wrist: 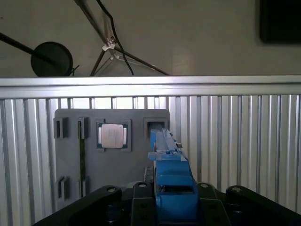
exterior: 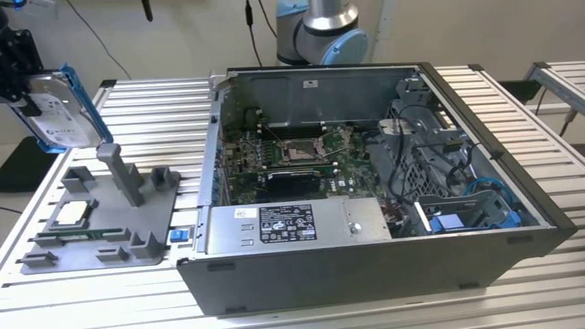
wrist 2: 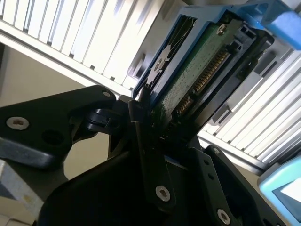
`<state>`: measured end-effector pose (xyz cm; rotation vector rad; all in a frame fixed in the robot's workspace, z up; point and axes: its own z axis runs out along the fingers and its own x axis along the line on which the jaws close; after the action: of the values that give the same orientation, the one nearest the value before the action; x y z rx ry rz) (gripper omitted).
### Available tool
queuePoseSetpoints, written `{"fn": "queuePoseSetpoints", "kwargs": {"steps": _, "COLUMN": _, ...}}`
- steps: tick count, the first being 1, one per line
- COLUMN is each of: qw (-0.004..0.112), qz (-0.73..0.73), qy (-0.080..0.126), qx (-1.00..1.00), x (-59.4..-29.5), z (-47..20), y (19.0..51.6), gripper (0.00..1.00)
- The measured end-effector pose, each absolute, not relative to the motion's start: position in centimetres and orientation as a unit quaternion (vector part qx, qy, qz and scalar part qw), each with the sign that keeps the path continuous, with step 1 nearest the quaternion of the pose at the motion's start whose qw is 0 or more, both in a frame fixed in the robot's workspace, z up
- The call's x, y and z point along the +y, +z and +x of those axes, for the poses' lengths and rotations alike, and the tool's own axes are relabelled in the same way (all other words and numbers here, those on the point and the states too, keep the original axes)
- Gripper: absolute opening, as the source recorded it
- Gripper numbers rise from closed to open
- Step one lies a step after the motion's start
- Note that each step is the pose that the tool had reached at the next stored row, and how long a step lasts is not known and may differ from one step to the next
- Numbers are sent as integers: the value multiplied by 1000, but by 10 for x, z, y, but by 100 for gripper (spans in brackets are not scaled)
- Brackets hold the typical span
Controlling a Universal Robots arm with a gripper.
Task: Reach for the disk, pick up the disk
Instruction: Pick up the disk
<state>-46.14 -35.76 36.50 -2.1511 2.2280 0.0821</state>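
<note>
In the exterior view the gripper (exterior: 26,81) is clamped on the disk (exterior: 57,113). It holds the disk up on edge and slightly tilted, with the white label facing the camera and the bright blue bracket (exterior: 81,103) along its edge. The pair sits at about ten o'clock from the open computer case (exterior: 366,271) and at about twelve o'clock from the grey tray (exterior: 151,236). As far as this view shows, the disk is clear of both the tray and the slatted aluminium table (exterior: 155,103).

The tray lies flat on the table just beside the case, at its nine o'clock. A tall upright post (exterior: 117,171) stands on the tray, and a small square silver chip (exterior: 75,214) rests in one of its pockets at about eight o'clock from the post. Inside the case are the green motherboard (exterior: 292,157) and, at six o'clock from it, a silver power supply (exterior: 302,223) against the near wall. The arm's base (exterior: 320,27) rises behind the case at twelve o'clock.

In the second wrist view the black fingers (wrist 2: 141,136) press against the disk (wrist 2: 202,80) from both sides, gripping it at one end. The disk's green circuit board and row of connector contacts face the camera.

In the first wrist view the disk (wrist: 169,174) is seen edge-on, mostly as blue bracket, rising out of the gripper (wrist: 167,195). The tray (wrist: 70,165) and chip (wrist: 112,136) lie beyond it on the table slats.
</note>
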Motion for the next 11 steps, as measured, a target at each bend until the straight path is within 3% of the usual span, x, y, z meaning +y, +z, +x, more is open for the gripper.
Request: {"fn": "queuePoseSetpoints", "kwargs": {"steps": 11, "qw": 22, "qz": -694, "qy": 27, "qx": 719, "x": -358, "z": -461, "y": 386, "gripper": 0}}
